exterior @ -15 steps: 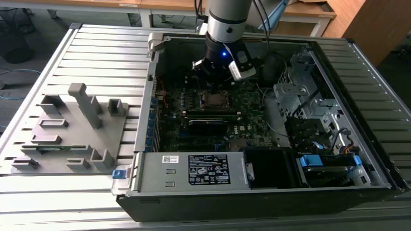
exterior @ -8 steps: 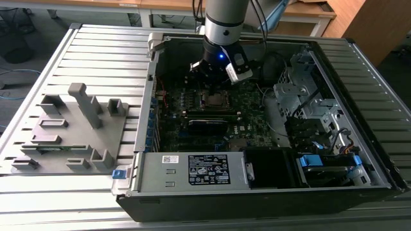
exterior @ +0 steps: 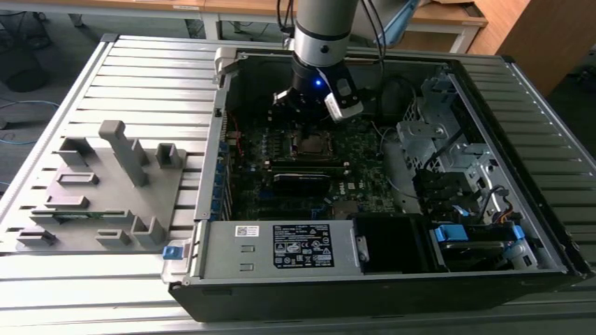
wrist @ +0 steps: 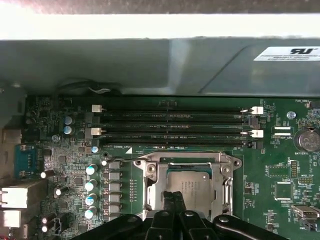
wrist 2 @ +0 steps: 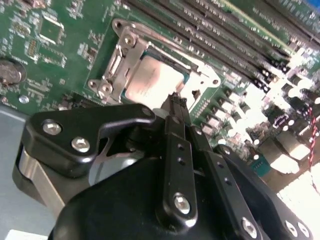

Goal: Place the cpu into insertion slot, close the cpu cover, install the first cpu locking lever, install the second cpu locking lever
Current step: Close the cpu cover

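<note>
Slatted grey table [exterior: 139, 70] carries an open computer case [exterior: 373, 293]. Inside it the pincer [wrist 2: 175, 102], fingers closed together, hovers low over the circuit board [wrist: 60, 165]. Just past its tips lies the cpu [wrist: 192, 186], with the cpu cover [wrist: 152, 187] down flat around it.

An open computer case [exterior: 373, 300] is lying on a slatted metal table [exterior: 139, 77], its green circuit board [exterior: 270, 195] facing up. On the exterior view's left, a grey fixture [exterior: 102, 188] with upright posts is resting on the table, just beside the case. A silver power supply [exterior: 279, 244] with a white label is sitting along the case's near edge, with a blue clip [exterior: 172, 252] sticking out at its left corner. In the first wrist view, long black memory slots [wrist: 170, 125] are running side by side, and a coin battery [wrist: 306, 140] is sitting near their ends.
</note>
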Controlling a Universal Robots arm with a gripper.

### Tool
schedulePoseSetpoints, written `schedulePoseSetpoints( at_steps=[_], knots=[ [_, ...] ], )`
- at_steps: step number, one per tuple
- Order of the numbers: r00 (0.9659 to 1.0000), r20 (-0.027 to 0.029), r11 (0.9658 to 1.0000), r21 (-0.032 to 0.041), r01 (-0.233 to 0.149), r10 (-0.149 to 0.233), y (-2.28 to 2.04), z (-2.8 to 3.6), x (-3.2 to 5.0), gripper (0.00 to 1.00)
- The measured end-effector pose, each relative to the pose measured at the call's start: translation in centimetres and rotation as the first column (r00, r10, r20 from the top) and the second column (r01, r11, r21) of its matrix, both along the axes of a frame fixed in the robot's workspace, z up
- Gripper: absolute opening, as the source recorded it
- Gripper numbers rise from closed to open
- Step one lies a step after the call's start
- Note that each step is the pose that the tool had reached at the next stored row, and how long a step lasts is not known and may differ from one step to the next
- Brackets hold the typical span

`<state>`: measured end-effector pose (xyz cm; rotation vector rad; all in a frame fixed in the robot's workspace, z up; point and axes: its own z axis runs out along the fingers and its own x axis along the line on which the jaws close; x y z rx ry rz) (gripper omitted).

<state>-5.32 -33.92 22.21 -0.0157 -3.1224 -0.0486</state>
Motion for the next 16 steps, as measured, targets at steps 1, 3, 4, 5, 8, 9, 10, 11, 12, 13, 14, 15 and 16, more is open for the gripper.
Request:
schedulePoseSetpoints(
  at_steps=[1, 3, 4, 5, 8, 9, 10, 11, 12, 13, 14, 15, 16],
  knots=[
    [1.0, 0.0014, 1.0, -0.0001, 0.0, 0.0, 0.01, -0.09, -0.14, 0.11],
    [1.0, 0.004, 1.0, -0.0005, 0.001, -0.001, 0.0, -0.34, -0.29, 0.11],
    [1.0, 0.0055, 1.0, -0.0004, 0.001, -0.001, 0.0, -0.49, -0.34, 0.11],
    [1.0, 0.0066, 1.0, -0.0003, 0.002, -0.002, 0.0, -0.62, -0.37, 0.11],
    [1.0, 0.0068, 1.0, -0.0006, 0.002, -0.002, -0.01, -0.69, -0.38, 0.11],
    [1.0, 0.0067, 1.0, -0.0006, 0.002, -0.002, -0.01, -0.69, -0.4, 0.11],
    [1.0, 0.0069, 1.0, -0.0005, 0.002, -0.002, 0.0, -0.71, -0.47, 0.11],
    [1.0, 0.0071, 1.0, -0.0004, 0.002, -0.002, 0.0, -0.74, -0.56, 0.11],
    [1.0, 0.0072, 1.0, -0.0004, 0.002, -0.002, 0.0, -0.77, -0.67, 0.11],
    [1.0, 0.0074, 1.0, -0.0003, 0.002, -0.002, 0.0, -0.83, -0.77, 0.11],
    [1.0, 0.0075, 1.0, -0.0003, 0.003, -0.003, 0.0, -0.92, -0.83, 0.11],
    [1.0, 0.0078, 1.0, -0.0003, 0.003, -0.003, 0.0, -1.05, -0.88, 0.11],
    [1.0, 0.0079, 1.0, -0.0005, 0.003, -0.003, 0.0, -1.18, -0.94, 0.11]
  ],
)
